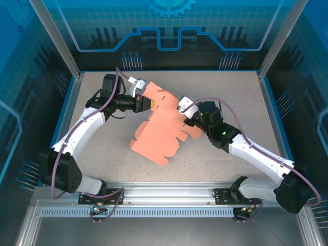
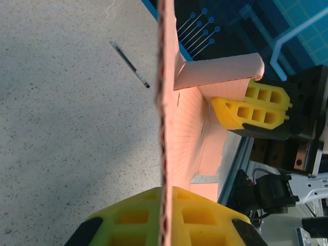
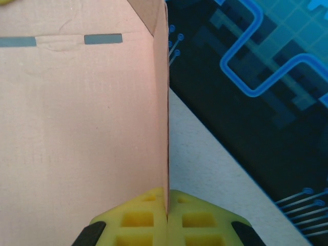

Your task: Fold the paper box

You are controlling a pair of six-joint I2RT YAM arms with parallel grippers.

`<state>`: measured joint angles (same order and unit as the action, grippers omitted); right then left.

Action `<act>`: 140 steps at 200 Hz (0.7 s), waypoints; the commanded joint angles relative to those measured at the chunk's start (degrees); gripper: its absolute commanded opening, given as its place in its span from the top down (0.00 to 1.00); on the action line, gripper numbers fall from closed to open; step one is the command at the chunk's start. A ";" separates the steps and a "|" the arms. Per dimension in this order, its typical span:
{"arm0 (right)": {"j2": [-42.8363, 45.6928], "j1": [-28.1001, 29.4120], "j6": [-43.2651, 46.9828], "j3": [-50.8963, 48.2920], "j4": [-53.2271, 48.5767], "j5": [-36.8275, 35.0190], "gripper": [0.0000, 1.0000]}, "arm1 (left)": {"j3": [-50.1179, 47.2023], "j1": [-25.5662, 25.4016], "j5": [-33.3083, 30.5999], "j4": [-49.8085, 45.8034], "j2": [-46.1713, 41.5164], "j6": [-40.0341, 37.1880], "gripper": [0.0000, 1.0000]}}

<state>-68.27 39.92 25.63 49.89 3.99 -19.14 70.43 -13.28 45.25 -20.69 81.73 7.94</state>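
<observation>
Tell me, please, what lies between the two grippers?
The paper box spans that stretch: the left gripper pinches its left edge and the right gripper its right edge, as the top view shows.

Paper box (image 1: 156,136): coloured salmon-orange, unpatterned.
Table (image 1: 102,154): beige-grey, finely speckled.
Left gripper (image 2: 165,218): yellow fingers, black-edged.
Right gripper (image 3: 167,218): yellow fingers, black-edged.
Walls (image 1: 169,31): blue, printed with circuit lines.
</observation>
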 commanded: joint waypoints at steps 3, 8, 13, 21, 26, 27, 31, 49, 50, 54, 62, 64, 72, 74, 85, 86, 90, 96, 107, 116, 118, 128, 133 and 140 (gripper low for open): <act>-3.02 4.68 5.47 -3.16 3.36 -8.27 1.00 | 1.06 -0.43 2.54 6.45 0.31 3.04 1.00; -3.28 5.02 5.81 -3.40 3.94 -9.00 1.00 | 1.04 -0.43 2.44 6.45 0.43 3.09 1.00; -3.52 5.39 6.10 -3.68 4.70 -9.94 1.00 | 1.05 -0.43 2.34 6.44 0.57 3.19 1.00; -4.02 5.97 6.67 -4.15 6.11 -11.36 1.00 | 1.12 -0.43 2.33 6.53 0.78 3.45 1.00; -4.34 6.28 7.14 -4.42 6.93 -11.98 1.00 | 1.22 -0.43 2.36 6.53 0.96 3.65 1.00; -4.38 6.38 7.19 -4.52 7.05 -12.15 1.00 | 1.25 -0.43 2.37 6.58 0.96 3.65 1.00; -4.61 6.70 7.48 -4.70 7.80 -12.75 1.00 | 1.26 -0.44 2.35 6.54 1.11 3.82 1.00; -5.66 7.64 8.61 -5.42 10.12 -15.07 1.00 | 1.29 -0.43 2.38 6.79 1.42 4.31 1.00; -5.74 7.68 8.67 -5.46 10.18 -15.19 1.00 | 1.29 -0.43 2.38 6.80 1.42 4.29 1.00; -6.01 7.71 8.91 -5.50 10.53 -15.56 1.00 | 1.29 -0.43 2.39 6.80 1.48 4.36 1.00; -6.55 7.75 9.22 -5.25 10.37 -15.99 1.00 | 1.31 -0.43 2.30 6.80 1.61 4.35 1.00; -6.75 7.77 9.19 -5.20 10.28 -16.19 1.00 | 1.33 -0.43 2.30 6.80 1.66 4.36 1.00; -7.15 7.78 9.36 -5.06 10.02 -16.50 1.00 | 1.35 -0.43 2.21 6.80 1.72 4.35 1.00; -7.19 7.73 9.38 -4.95 9.88 -16.47 1.00 | 1.35 -0.43 2.21 6.73 1.79 4.36 1.00; -7.30 7.70 8.97 -4.60 8.71 -15.94 1.00 | 1.41 -0.43 2.21 6.58 1.94 4.19 1.00; -7.26 7.71 8.94 -4.53 8.56 -15.85 1.00 | 1.43 -0.43 2.21 6.56 1.94 4.14 1.00; -7.10 7.49 8.43 -4.41 7.91 -15.23 1.00 | 1.38 -0.43 2.20 6.49 1.94 4.02 1.00; -6.71 7.03 7.32 -3.91 6.20 -13.48 1.00 | 1.39 -0.42 2.05 6.38 1.97 3.80 1.00; -6.18 5.18 3.80 -1.87 0.21 -8.08 1.00 | 1.38 -0.35 1.56 5.99 2.10 3.28 1.00; -5.87 3.68 0.89 -0.42 -3.77 -4.17 1.00 | 1.31 -0.34 1.12 5.70 2.24 2.74 1.00; -5.79 3.39 0.49 -0.23 -4.46 -3.35 1.00 | 1.29 -0.34 1.03 5.67 2.28 2.64 1.00; -5.31 2.44 -1.16 0.13 -7.12 0.27 1.00 | 1.22 -0.34 0.55 5.52 2.55 2.27 1.00; -5.20 1.87 -2.06 0.20 -8.40 2.13 1.00 | 1.19 -0.34 0.44 5.41 2.70 2.04 1.00; -4.87 0.97 -3.41 2.05 -10.20 4.90 1.00 | 1.11 -0.34 0.29 5.40 2.96 1.90 1.00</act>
<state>-73.56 42.61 28.64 49.41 7.81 -28.10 70.43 -13.21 43.11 -20.67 84.73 10.55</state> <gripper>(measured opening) 0.058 0.074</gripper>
